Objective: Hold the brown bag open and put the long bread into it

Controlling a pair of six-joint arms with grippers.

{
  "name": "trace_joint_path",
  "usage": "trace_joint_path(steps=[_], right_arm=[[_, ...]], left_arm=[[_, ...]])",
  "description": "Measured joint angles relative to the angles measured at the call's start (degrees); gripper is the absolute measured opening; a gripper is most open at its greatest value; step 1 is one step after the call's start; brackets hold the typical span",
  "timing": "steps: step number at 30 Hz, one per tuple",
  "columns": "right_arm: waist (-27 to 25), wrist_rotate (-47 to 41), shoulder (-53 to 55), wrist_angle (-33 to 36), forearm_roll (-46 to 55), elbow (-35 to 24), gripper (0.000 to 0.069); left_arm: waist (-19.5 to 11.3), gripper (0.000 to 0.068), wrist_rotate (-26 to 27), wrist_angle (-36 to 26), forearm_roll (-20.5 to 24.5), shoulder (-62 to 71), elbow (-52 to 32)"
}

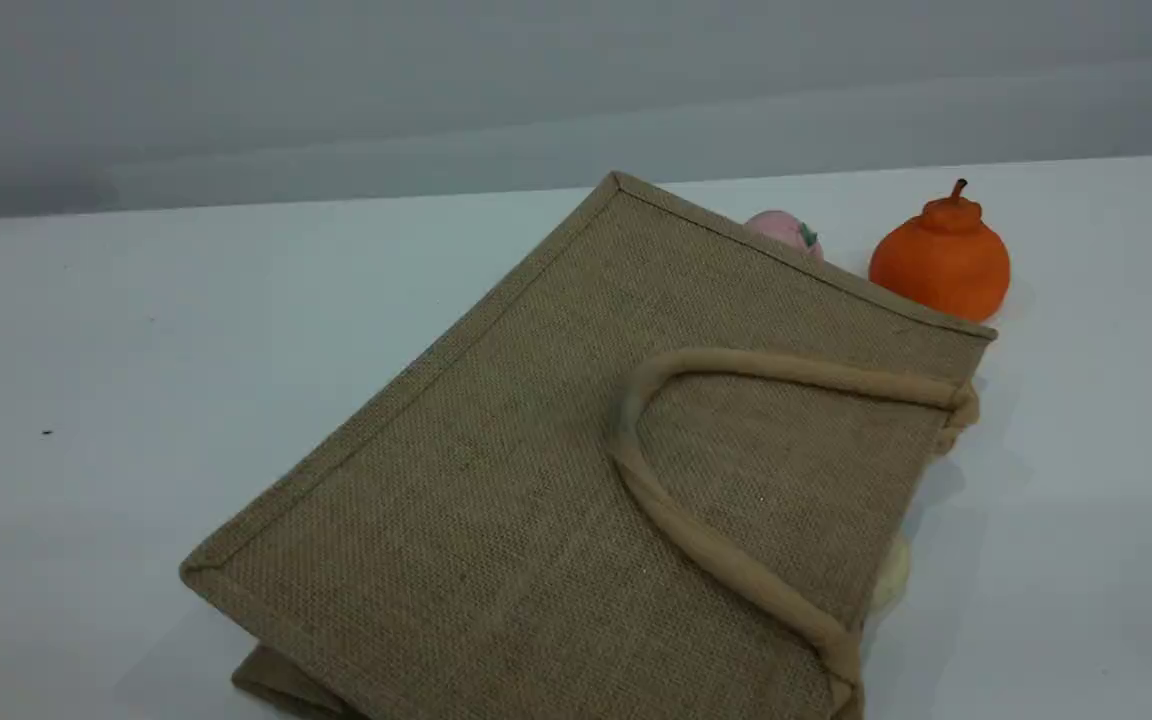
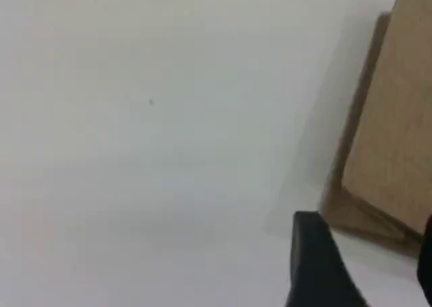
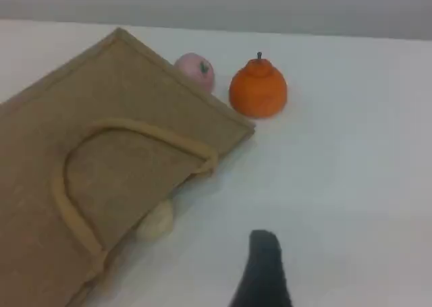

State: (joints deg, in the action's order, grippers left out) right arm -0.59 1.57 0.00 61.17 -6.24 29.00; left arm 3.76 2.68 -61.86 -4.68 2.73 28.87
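The brown bag (image 1: pixel 496 470) lies flat on the white table, its mouth toward the right and one beige handle (image 1: pixel 696 545) resting on top. It also shows in the right wrist view as the bag (image 3: pixel 74 118), and its corner as the bag (image 2: pixel 398 125) in the left wrist view. The long bread is out of view. My left gripper (image 2: pixel 368 270) hovers open over the table just beside the bag's corner, holding nothing. One dark fingertip (image 3: pixel 264 266) of my right gripper hangs over bare table right of the bag's mouth, with nothing against it. Neither arm appears in the scene view.
An orange fruit (image 1: pixel 941 260) and a pink peach (image 1: pixel 786 232) stand behind the bag's far edge. A pale cream lump (image 1: pixel 891 575) peeks out at the bag's mouth. White table (image 1: pixel 86 350) spreads to the left and right of the bag.
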Motion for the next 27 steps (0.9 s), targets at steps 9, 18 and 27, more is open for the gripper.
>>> trace_joint_path(steps=[9,18,27], right_arm=[[0.00,0.00,0.00,0.05,0.00,0.00,0.0506],[0.05,0.00,0.00,0.05,0.01,0.00,0.0506],[0.05,0.00,0.00,0.05,0.01,0.00,0.0506]], left_arm=[[0.48,0.0335,0.00,0.00,0.10,-2.79,0.04],[0.95,0.0335,0.00,0.00,0.12,-2.73,0.04],[0.95,0.0335,-0.05,0.00,0.12,-2.73,-0.01]])
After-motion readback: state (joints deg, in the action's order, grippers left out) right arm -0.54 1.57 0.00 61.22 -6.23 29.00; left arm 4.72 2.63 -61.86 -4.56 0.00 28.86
